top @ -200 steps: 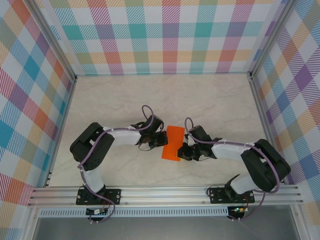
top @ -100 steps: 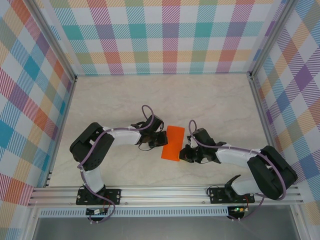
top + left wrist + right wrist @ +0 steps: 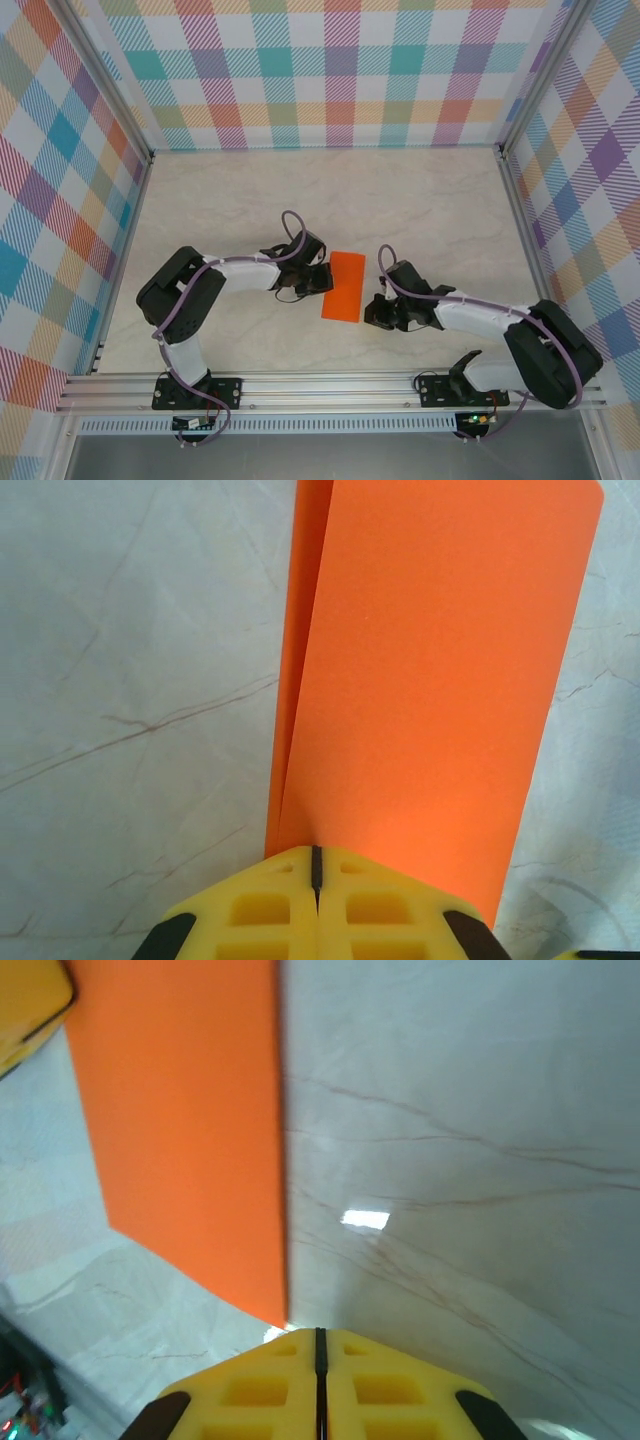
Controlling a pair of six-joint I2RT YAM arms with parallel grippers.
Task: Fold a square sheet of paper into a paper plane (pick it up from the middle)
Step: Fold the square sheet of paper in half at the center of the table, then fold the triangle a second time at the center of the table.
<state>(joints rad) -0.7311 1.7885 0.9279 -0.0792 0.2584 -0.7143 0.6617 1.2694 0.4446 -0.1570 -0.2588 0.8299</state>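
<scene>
– Two arms are bent inward over the table, with the elbows thrown out to either side. Where is the square sheet of paper found?
– It is laid flat at the middle between the wrists, creased narrower. Two layers are shown along one long edge in the left wrist view.
– How is the left gripper posed?
– It is stretched low from the left, jaws pressed together, tips set at the sheet's left edge. Whether that edge is pinched cannot be told.
– And the right gripper?
– It is held low just beside the sheet's near right corner, jaws closed together, with nothing seen between them.
</scene>
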